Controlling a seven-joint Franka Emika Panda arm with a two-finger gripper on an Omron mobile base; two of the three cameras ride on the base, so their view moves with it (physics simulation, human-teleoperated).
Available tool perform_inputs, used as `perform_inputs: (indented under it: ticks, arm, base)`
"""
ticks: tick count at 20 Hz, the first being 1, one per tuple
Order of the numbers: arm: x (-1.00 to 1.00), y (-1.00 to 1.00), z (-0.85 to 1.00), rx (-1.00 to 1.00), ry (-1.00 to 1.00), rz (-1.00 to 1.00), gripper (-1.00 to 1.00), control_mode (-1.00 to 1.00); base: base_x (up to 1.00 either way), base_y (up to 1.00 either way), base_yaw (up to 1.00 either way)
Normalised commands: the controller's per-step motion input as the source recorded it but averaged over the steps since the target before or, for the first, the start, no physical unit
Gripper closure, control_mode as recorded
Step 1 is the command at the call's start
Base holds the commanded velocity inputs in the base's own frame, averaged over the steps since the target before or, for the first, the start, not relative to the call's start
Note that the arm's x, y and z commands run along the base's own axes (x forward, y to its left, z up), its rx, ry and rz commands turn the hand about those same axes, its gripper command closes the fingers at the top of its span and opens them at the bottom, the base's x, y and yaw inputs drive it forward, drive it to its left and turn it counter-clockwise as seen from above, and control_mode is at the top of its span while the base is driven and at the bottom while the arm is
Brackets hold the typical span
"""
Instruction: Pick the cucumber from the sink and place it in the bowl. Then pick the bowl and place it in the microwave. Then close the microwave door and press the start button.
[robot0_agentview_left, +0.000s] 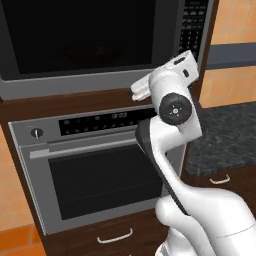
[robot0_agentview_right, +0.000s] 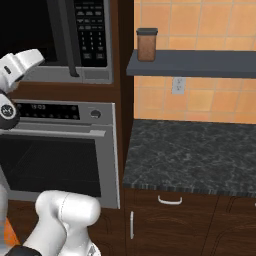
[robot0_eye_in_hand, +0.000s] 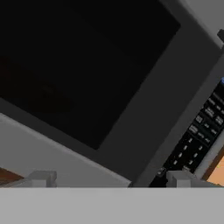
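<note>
Microwave door (robot0_agentview_left: 85, 35) looks closed, dark glass flat in frame. Gripper (robot0_eye_in_hand: 109, 179) close before door's lower right corner, jaws wide apart, nothing between. Keypad (robot0_eye_in_hand: 199, 135) just right of gripper, keys running in column along microwave's right edge. Next press needs sideways shift toward keypad.

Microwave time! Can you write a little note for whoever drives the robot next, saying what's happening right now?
End effector: open, holding nothing, close in front of the microwave.
Microwave door: looks shut; a faint reddish shape shows through its dark glass in the hand view, too dim to name.
Keypad panel: at the microwave's right, just right of the end effector.
Done, judging by the shut door: the loading and closing steps.
Left: press the start button; I cannot tell which key it is.
Below sits the steel wall oven.
</note>
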Motion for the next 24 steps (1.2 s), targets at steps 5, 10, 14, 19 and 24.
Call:
perform_inputs:
  ticks: [5,10,14,19,24]
  arm:
    - [-1.00,-1.00,-0.01,0.31,-0.15,0.10,-1.00,-1.00]
    - [-0.97,-0.84,0.07,0.84,-0.23,0.07,-1.00,-1.00]
    - [-0.42,-0.56,0.34,1.00,-0.03,0.13,-1.00,-1.00]
    - [-0.05,-0.17,0.13,1.00,0.06,0.17,-1.00,-1.00]
    - [0.40,0.16,-0.26,0.97,0.00,0.17,-1.00,-1.00]
  base:
    - [0.00,0.00,0.00]
    - [0.00,0.00,0.00]
    - [0.00,0.00,0.00]
    - [0.00,0.00,0.00]
    - [0.00,0.00,0.00]
